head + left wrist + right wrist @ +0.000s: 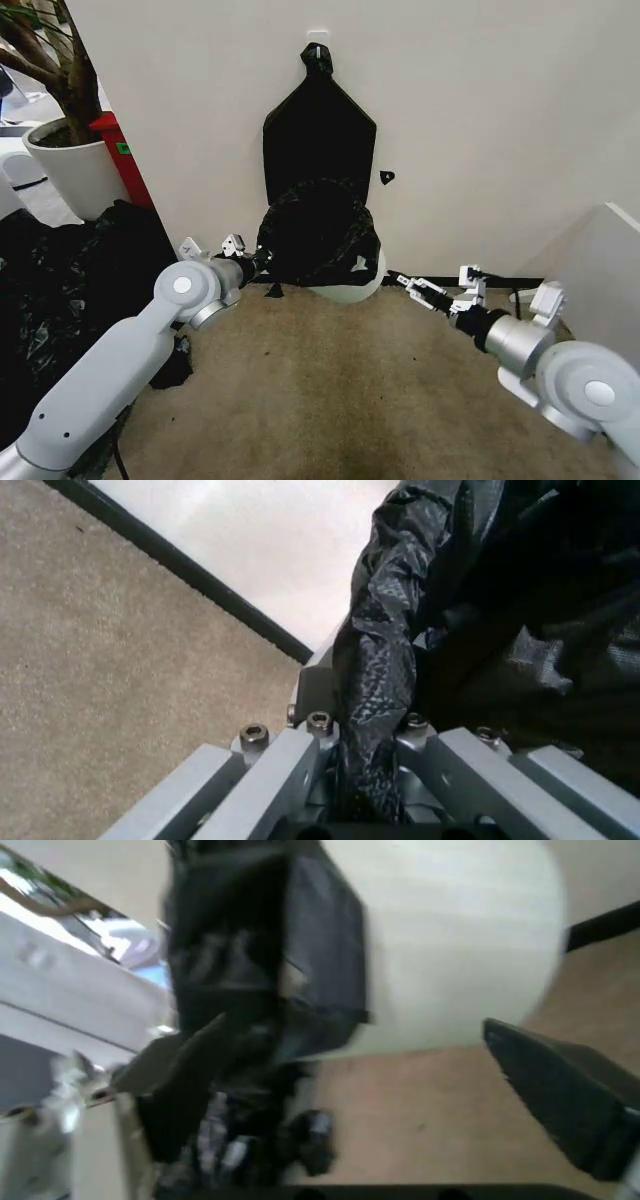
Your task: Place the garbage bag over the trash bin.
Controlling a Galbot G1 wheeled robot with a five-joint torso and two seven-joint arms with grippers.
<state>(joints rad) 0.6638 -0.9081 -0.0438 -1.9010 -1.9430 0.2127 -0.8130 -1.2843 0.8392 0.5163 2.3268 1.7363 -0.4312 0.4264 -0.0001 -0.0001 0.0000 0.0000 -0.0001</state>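
Head view: the garbage bag (318, 232) is draped over the trash bin (350, 290) on the carpet by the wall. The left tool (262, 260) is at the bag's left edge; the right tool (418, 290) hangs released, just right of the bin.

Left wrist view: the left tool (372, 780) is clenched on a fold of the garbage bag (480, 630).

Right wrist view: the bag (260, 952) covers one side of the bin (450, 937).

I see beige carpet floor (330, 390) running to the far wall. The trash bin (350, 291) stands on it at the wall, centre. A heap of black plastic sheeting (70, 290) lies on the left, and a white plant pot (75, 172) stands at far left.
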